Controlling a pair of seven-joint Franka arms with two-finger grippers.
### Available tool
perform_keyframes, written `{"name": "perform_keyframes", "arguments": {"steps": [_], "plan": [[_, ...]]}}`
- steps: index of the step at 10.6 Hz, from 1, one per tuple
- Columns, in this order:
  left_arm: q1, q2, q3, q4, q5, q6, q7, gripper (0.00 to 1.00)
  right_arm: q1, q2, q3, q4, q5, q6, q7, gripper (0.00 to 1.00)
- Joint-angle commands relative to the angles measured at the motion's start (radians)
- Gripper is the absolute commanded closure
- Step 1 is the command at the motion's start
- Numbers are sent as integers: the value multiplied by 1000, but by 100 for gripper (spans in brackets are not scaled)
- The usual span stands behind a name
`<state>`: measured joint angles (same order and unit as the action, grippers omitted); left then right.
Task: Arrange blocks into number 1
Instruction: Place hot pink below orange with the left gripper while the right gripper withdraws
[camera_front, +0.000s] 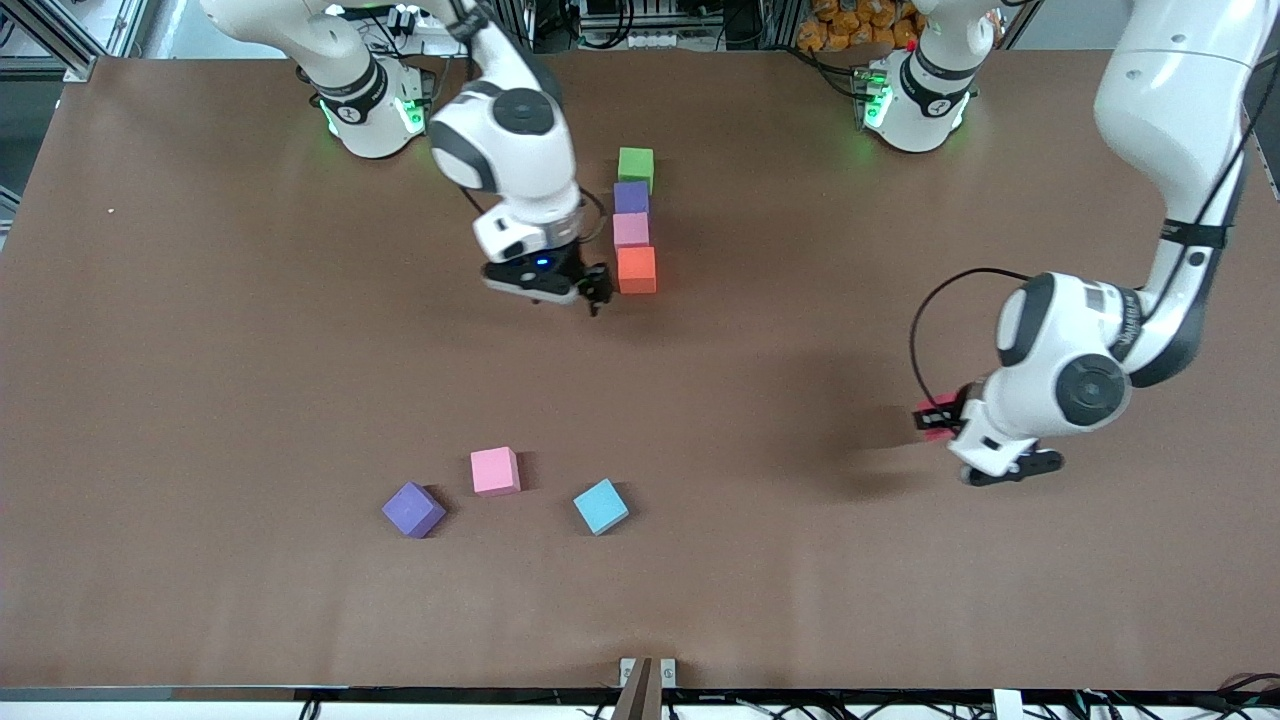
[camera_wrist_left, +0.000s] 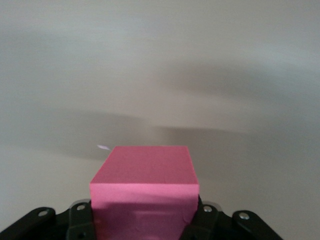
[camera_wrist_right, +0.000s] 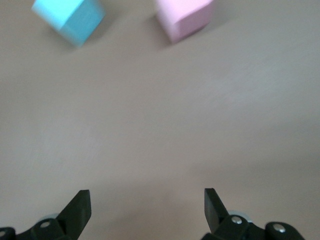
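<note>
- In the front view 4 blocks stand in a touching column near the middle of the tabletop (camera_front: 200, 350): the green block (camera_front: 635, 166) is farthest from the camera, then the purple block (camera_front: 631, 198), the pale pink block (camera_front: 631, 230) and the orange block (camera_front: 637, 270), which is nearest.
- The right end effector (camera_front: 597, 290) is just beside the orange block, on the side toward the right arm's end of the tabletop. The front view does not show clearly how its fingers stand; the right wrist view shows the 2 fingers (camera_wrist_right: 80, 212) wide apart with nothing between them.
- That wrist view also shows 2 loose blocks farther off, a light blue block (camera_wrist_right: 72, 17) and a second pink block (camera_wrist_right: 185, 17).
- In the front view these same 2 blocks, light blue (camera_front: 601, 506) and pink (camera_front: 495, 471), lie near the camera, with a second purple block (camera_front: 413, 510) beside them toward the right arm's end.
- The left end effector (camera_front: 938, 418) is over bare tabletop toward the left arm's end, clamped on a strong pink block (camera_front: 941, 403). The front view shows only a small part of this block.
- The left wrist view shows the same block (camera_wrist_left: 144, 187) as a whole cube between the fingers, and there it looks strong pink.
</note>
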<state>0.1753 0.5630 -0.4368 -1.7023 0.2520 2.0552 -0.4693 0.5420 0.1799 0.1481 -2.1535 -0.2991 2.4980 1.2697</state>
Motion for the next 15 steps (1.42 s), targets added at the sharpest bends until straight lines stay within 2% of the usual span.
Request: {"name": "perform_keyframes", "arguments": {"steps": [1, 4, 6, 7, 9, 12, 15], "plan": [[-101, -14, -51, 15, 39, -18, 15, 100, -144, -121, 30, -71, -9, -16, -63, 0], [-281, -11, -57, 35, 35, -18, 8, 100, -308, -158, 25, -4, 21, -164, -388, 0], [-362, -6, -56, 61, 29, -17, 4, 100, -426, -154, 19, 90, 133, -258, -650, 0], [-410, -3, -46, 69, 29, -17, -18, 100, -479, -149, 16, 131, 165, -289, -747, 0], [-531, 24, 12, 114, 21, -17, -110, 100, -552, -142, 18, 216, 170, -356, -878, 0], [-666, 86, 61, 157, -8, 0, -270, 100, -594, -96, 5, 403, 195, -517, -943, 0], [-723, 118, 63, 156, -62, 55, -373, 100, -594, -59, -31, 523, 193, -573, -1044, 0]]}}
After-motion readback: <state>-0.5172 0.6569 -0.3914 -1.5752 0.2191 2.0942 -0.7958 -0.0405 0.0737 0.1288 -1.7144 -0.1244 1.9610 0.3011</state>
